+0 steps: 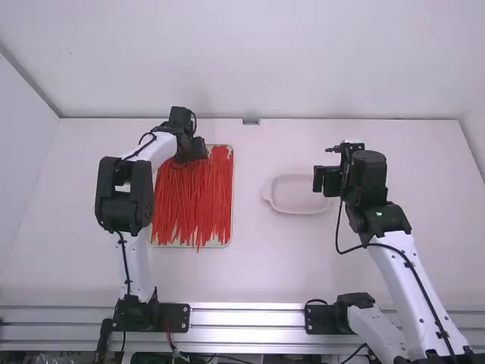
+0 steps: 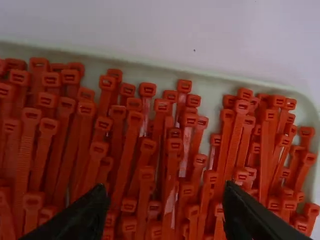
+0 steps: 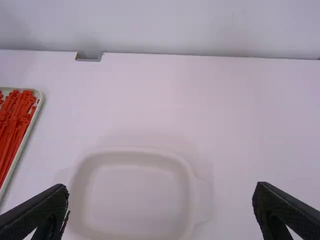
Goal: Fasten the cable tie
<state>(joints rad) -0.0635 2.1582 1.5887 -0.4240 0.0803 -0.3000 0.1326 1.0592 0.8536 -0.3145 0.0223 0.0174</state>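
Observation:
Several red cable ties [image 1: 193,199] lie side by side on a pale tray [image 1: 229,227] left of the table's middle. Their heads [image 2: 150,130] crowd the tray's far end. My left gripper [image 1: 189,149] hangs open just above those heads, its fingertips [image 2: 92,210] wide apart with nothing between them. My right gripper [image 1: 327,180] stands open above the right end of a white dish [image 1: 294,194], and its fingers [image 3: 40,210] frame the empty dish [image 3: 137,192].
The tray's rim [image 2: 210,82] runs just beyond the tie heads, with bare table past it. A small grey bracket [image 1: 251,120] sits at the table's far edge. A metal rail [image 1: 242,318] crosses the front.

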